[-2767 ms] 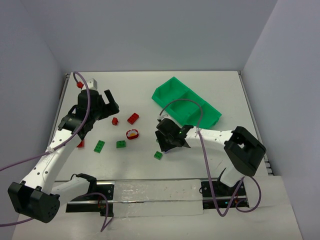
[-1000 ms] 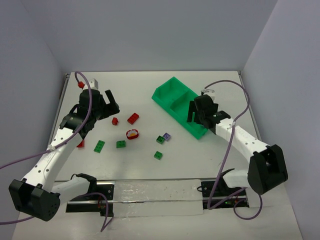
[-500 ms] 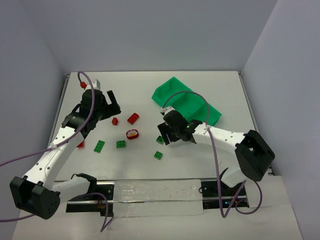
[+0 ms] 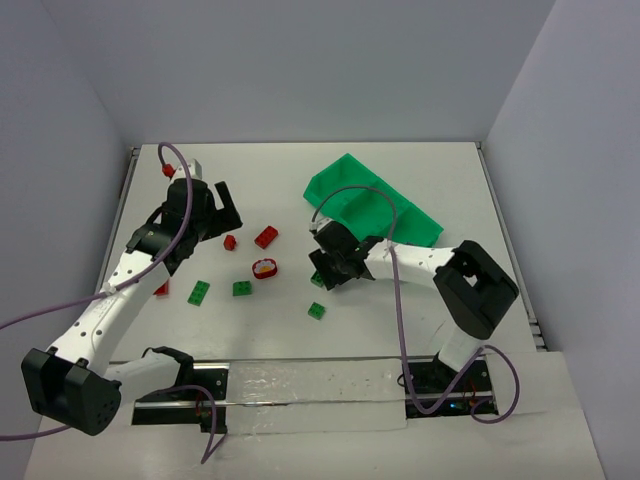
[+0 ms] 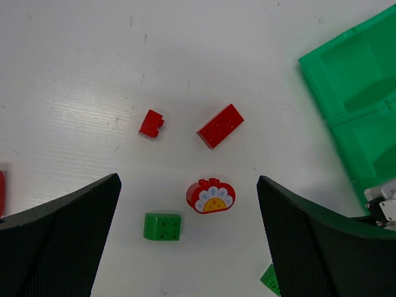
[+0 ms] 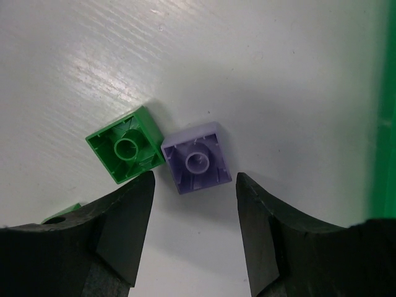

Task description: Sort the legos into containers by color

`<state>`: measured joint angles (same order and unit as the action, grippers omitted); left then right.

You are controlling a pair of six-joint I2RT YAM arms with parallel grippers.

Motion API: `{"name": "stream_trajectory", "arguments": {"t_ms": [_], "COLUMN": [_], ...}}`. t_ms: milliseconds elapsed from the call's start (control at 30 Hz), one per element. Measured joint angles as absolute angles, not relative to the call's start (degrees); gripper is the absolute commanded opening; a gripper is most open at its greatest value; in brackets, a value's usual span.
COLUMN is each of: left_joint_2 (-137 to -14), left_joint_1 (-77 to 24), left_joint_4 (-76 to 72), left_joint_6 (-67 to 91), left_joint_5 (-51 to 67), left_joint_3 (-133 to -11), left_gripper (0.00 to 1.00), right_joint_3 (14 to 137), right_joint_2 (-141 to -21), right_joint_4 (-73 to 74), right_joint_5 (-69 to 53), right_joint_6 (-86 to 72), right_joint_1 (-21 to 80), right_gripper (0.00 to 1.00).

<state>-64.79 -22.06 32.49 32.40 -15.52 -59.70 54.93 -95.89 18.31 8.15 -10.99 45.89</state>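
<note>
The green tray [image 4: 375, 205] of containers lies at the back right. My right gripper [image 4: 325, 268] hangs low over the table in front of it. In the right wrist view a light purple lego [image 6: 197, 159] and a green lego [image 6: 125, 151] lie side by side, hollow sides up. The right gripper [image 6: 195, 185] is open, its fingers [image 6: 133, 216] standing just short of the purple lego on either side, not touching it. My left gripper [image 5: 187, 180] is wide open, high above a round red lego [image 5: 210, 196], a green lego [image 5: 163, 226], a red brick [image 5: 220, 125] and a small red piece [image 5: 151, 123].
More legos lie loose on the table: green ones [image 4: 198, 292] [image 4: 316, 311] near the front and a red one [image 4: 161, 289] under the left arm. The tray's wall [image 6: 390, 124] runs close along the right of the right gripper. Grey walls enclose the table.
The right arm swung from over the tray back to the table's middle and came down over the purple and green legos, its jaws narrowing. The left arm barely moved.
</note>
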Motion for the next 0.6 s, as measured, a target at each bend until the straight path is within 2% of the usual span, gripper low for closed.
{"name": "stream_trajectory", "arguments": {"t_ms": [233, 333, 500, 600], "left_joint_2": [-64.8, -64.8, -64.7, -64.5], "left_joint_1": [-22.1, -22.1, -22.1, -22.1], "left_joint_4": [32.5, 32.6, 32.6, 32.6], "left_joint_6": [32.4, 32.4, 32.4, 32.4], "left_joint_5": [-15.9, -15.9, -15.9, -15.9], "left_joint_3": [-59.7, -59.7, -59.7, -59.6], "left_gripper": [0.99, 0.99, 0.99, 0.99], "right_joint_3": [55.7, 56.7, 57.6, 57.6], "right_joint_2": [-98.1, -98.7, -98.7, -98.7], "right_joint_4": [17.5, 17.3, 16.5, 16.3], "right_joint_5": [8.3, 8.7, 9.5, 9.8], "right_joint_6": [-10.8, -10.8, -10.8, -11.1], "right_joint_1": [45.9, 45.9, 45.9, 45.9], "right_gripper": [0.63, 0.56, 0.33, 0.31]}}
